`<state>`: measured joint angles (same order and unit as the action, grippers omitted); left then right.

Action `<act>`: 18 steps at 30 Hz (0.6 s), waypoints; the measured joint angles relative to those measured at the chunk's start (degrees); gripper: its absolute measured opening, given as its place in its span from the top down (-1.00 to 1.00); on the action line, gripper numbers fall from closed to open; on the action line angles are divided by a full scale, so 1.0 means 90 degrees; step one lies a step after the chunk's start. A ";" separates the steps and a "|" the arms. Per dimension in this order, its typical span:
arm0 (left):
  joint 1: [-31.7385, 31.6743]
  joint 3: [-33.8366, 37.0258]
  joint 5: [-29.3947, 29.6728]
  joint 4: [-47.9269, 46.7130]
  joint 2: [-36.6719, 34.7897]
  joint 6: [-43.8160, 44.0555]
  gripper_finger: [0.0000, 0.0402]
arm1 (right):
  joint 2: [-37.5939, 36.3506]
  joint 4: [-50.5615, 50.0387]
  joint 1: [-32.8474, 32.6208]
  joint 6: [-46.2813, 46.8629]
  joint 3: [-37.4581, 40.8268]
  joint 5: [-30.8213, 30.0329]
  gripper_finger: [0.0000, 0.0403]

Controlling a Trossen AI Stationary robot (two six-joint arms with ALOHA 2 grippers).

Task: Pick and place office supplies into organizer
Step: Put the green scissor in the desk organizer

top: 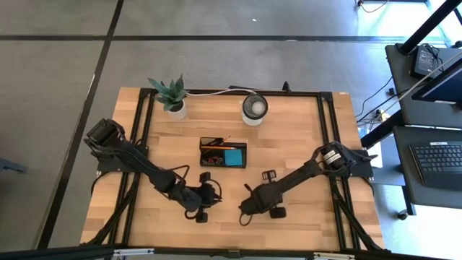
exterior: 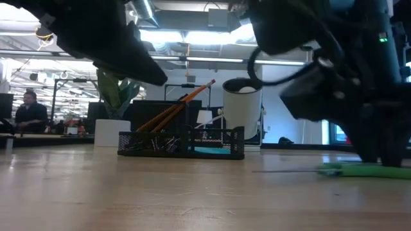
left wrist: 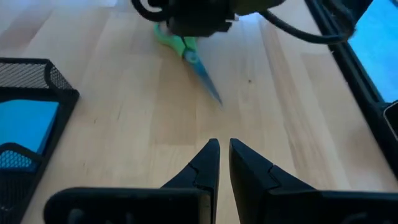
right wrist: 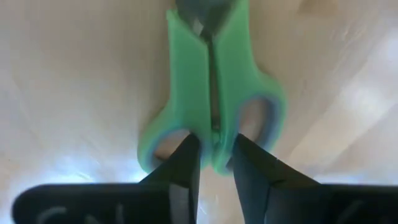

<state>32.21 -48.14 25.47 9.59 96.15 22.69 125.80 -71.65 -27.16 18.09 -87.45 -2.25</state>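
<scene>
The green-handled scissors (right wrist: 211,81) lie flat on the wooden table near its near edge, blades pointing away from my right gripper (right wrist: 214,155); they also show as scissors (left wrist: 186,50) and scissors (exterior: 356,170). My right gripper (top: 274,192) is down on their handle end. My left gripper (left wrist: 224,149) hovers shut just left of them, left gripper (top: 216,196), touching nothing. The black mesh organizer (top: 222,153) stands mid-table and holds orange pencils (exterior: 180,106) leaning on its wall and a blue sticky-note pad (left wrist: 22,121). My right gripper pinches the scissors at the middle of the handle end (right wrist: 214,134), where the two loops meet. One fingertip (right wrist: 186,155) sits at each finger hole. The fingers come from above, slanting along the scissors. The scissors lie flat on the table.
A potted plant (top: 171,95) and a round white-rimmed cup (top: 254,108) stand at the table's far edge, behind the organizer. Bare wood lies between the organizer and both grippers. A black frame rail (top: 328,137) runs along the table's right side.
</scene>
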 joint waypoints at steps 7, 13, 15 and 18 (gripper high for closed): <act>-0.0025 0.0000 0.0007 0.0115 -0.0004 -0.0005 0.84 | -0.0012 0.0560 -0.0028 0.0582 -0.0081 -0.0365 0.64; -0.0156 -0.0002 -0.0221 0.0905 0.0083 -0.0382 0.84 | -0.0019 0.0707 -0.0015 0.0803 -0.0084 -0.0447 0.64; -0.0237 -0.0002 -0.0266 0.1106 0.0206 -0.0380 0.84 | -0.0019 0.0756 -0.0014 0.0822 -0.0084 -0.0467 0.64; -0.0359 -0.0002 -0.0471 0.1636 0.0522 -0.0393 0.85 | -0.0025 0.0871 -0.0011 0.0870 -0.0081 -0.0499 0.64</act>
<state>28.98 -48.16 21.23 24.31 100.85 19.16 125.57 -63.82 -27.27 25.92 -88.18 -6.73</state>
